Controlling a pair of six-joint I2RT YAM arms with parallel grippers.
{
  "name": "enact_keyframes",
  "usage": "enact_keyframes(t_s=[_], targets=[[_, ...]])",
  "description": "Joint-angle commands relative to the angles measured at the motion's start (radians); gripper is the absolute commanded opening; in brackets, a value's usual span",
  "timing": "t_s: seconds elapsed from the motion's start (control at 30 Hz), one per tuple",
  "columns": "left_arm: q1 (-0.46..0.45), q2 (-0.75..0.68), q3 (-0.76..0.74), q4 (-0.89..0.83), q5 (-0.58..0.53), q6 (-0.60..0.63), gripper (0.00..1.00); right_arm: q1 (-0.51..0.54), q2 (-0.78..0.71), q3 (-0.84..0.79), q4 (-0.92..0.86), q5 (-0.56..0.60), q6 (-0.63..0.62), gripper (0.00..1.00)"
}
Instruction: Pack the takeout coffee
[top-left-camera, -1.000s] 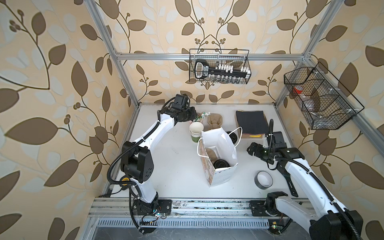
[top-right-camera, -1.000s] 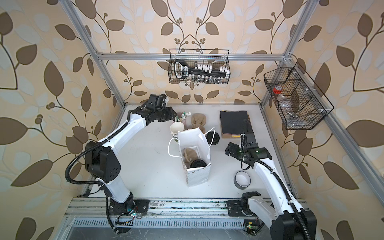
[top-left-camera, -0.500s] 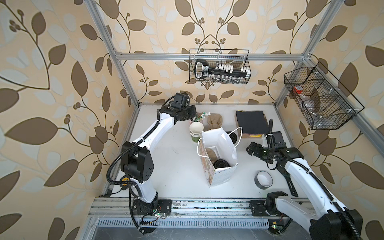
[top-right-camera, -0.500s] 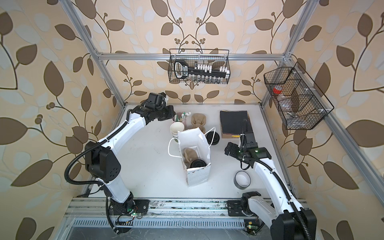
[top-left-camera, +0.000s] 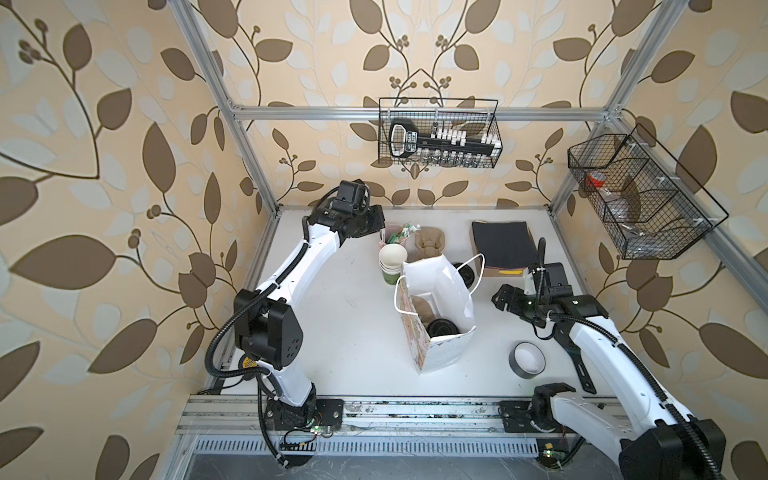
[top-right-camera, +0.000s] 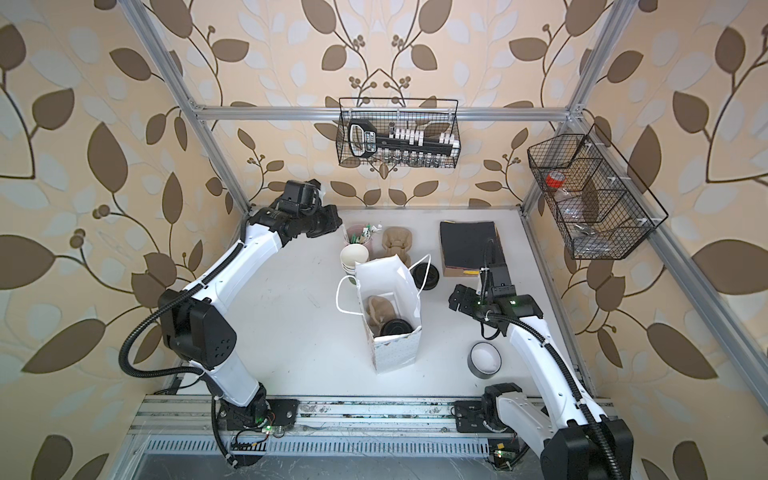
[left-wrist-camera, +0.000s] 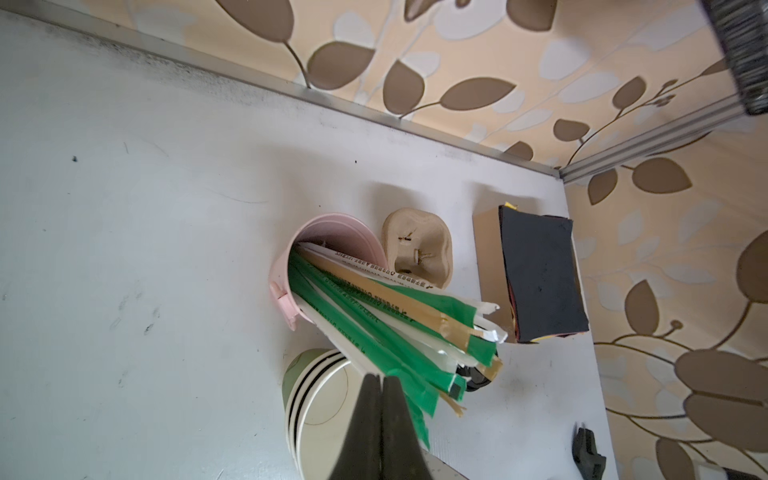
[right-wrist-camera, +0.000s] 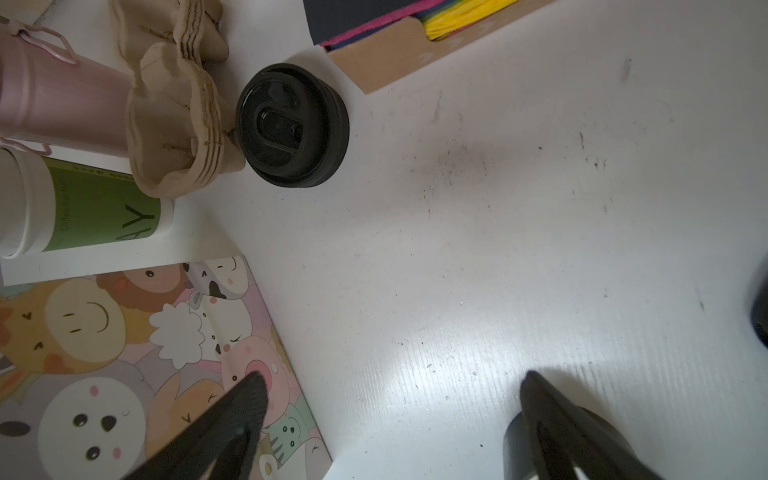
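The left gripper (left-wrist-camera: 381, 380) is seen with its jaws pressed fully together, poised at the wrapped straws (left-wrist-camera: 374, 316) that fan out of a pink cup (left-wrist-camera: 332, 232). Whether a wrapper is pinched between the tips cannot be told, since they overlap the green paper in the wrist view. A stack of white-and-green cups (left-wrist-camera: 320, 399) is stood just beside the pink cup.

The right gripper (right-wrist-camera: 392, 376) is held wide and empty above the bare table (right-wrist-camera: 498, 249). It is placed beside the printed paper bag (right-wrist-camera: 124, 353), with a loose stack of black lids (right-wrist-camera: 291, 124) well ahead of it.

In both top views the takeout coffee (top-left-camera: 442, 328) is found already inside the open bag. It is stood upright, its black lid showing, and a brown pulp carrier (top-left-camera: 419, 309) is seen beside it.

The cup itself is therefore judged to be packed, and the step in hand is taken to be the fetching of a straw. For the next move, a single straw would need to be drawn clear of the bundle and carried over the stacked cups. It would then be released into the bag's mouth without the bag being tipped.
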Motion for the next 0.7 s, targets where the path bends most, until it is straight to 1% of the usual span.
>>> enact_keyframes(t_s=[0.0, 0.17, 0.2, 0.27, 0.4, 0.47, 0.57, 0.67], targets=[[0.001, -0.128, 0.056, -0.009, -0.017, -0.021, 0.00, 0.004, 0.011, 0.013, -0.008, -0.013, 0.005, 0.96], [0.001, -0.226, 0.105, -0.088, -0.062, -0.026, 0.00, 0.004, 0.006, 0.027, -0.014, -0.011, 0.005, 0.96], [0.001, -0.279, 0.119, -0.109, -0.070, -0.023, 0.00, 0.004, 0.005, 0.031, -0.015, -0.008, 0.005, 0.96], [0.001, -0.335, 0.143, -0.140, -0.070, -0.026, 0.00, 0.004, 0.005, 0.035, -0.016, -0.005, 0.005, 0.96], [-0.002, -0.428, 0.174, -0.195, -0.043, -0.050, 0.00, 0.004, 0.018, 0.042, -0.014, -0.002, 0.006, 0.96], [-0.002, -0.461, 0.174, -0.197, -0.009, -0.064, 0.00, 0.004, 0.019, 0.043, -0.009, -0.007, 0.009, 0.96], [-0.003, -0.475, 0.204, -0.227, 0.034, -0.077, 0.00, 0.006, 0.019, 0.045, -0.004, -0.016, 0.012, 0.96], [-0.002, -0.476, 0.282, -0.270, 0.093, -0.112, 0.00, 0.010, 0.017, 0.049, -0.004, -0.018, 0.014, 0.95]])
